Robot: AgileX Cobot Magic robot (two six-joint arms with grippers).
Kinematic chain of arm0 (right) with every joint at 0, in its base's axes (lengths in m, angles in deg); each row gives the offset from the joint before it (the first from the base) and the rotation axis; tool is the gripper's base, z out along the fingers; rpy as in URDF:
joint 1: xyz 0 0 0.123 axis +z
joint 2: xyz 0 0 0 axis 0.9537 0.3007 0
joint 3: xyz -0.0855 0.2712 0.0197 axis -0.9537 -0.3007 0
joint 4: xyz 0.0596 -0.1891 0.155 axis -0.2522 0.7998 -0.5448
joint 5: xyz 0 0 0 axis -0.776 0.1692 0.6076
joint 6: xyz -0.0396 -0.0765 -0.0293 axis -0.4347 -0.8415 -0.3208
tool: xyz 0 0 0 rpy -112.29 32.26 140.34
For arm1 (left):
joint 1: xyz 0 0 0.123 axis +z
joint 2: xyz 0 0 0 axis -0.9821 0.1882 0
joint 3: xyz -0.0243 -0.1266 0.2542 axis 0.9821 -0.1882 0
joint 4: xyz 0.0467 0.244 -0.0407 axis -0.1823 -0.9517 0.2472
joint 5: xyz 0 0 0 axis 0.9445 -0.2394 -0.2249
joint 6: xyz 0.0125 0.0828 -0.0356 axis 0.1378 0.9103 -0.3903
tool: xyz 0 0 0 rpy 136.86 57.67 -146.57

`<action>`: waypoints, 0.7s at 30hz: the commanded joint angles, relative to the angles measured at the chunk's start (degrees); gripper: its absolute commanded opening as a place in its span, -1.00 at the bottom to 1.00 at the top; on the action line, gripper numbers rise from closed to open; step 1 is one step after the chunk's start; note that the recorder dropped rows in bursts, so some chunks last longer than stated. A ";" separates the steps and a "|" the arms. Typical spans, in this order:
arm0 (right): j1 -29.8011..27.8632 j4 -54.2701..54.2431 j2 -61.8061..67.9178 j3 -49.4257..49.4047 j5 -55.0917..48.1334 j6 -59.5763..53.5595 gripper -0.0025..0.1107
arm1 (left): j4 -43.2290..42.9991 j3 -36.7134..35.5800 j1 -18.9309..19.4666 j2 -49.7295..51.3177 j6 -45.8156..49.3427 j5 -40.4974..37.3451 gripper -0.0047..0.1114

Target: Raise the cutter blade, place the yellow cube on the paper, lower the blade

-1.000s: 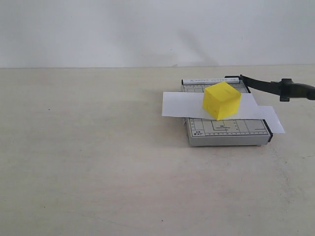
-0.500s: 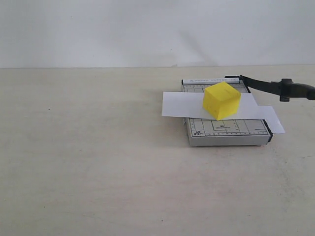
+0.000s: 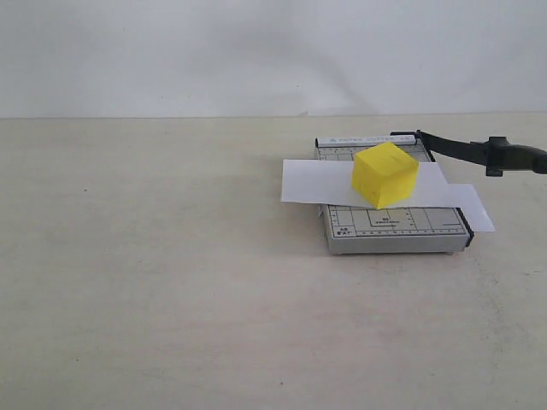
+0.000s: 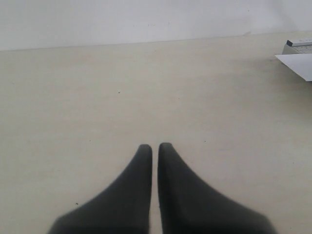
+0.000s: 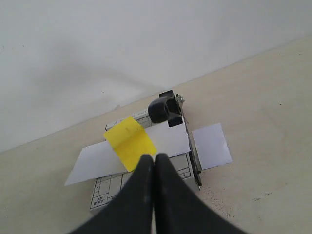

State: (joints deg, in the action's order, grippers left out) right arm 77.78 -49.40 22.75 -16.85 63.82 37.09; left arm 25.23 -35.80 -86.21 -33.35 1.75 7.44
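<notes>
Beige desk (image 3: 171, 299) bears the cutter board (image 3: 402, 226) near its far edge, paper (image 3: 308, 184) under the yellow cube (image 3: 385, 175), cutter blade (image 3: 461, 149) lifted, while my left pincer (image 4: 155, 146) and right pincer (image 5: 153, 156) are pressed together.

Pale table, white wall, grey cutter board

A matte cream table (image 3: 171, 299), faintly scuffed and speckled, runs back to a plain white wall (image 3: 256, 51). A small grey cutter board (image 3: 402, 226) with printed grid lines and ruler scales lies flat on the table, right of the middle in the exterior view.
</notes>
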 commanded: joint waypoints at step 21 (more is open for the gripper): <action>-0.60 3.51 -18.93 -7.33 -12.62 -20.54 -0.96 | 0.46 -0.22 0.14 0.09 -0.31 -0.01 -0.84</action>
State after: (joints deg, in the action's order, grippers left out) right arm 77.66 -46.43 6.01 -23.73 59.00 15.80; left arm 25.23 -35.80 -86.21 -33.35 1.75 7.44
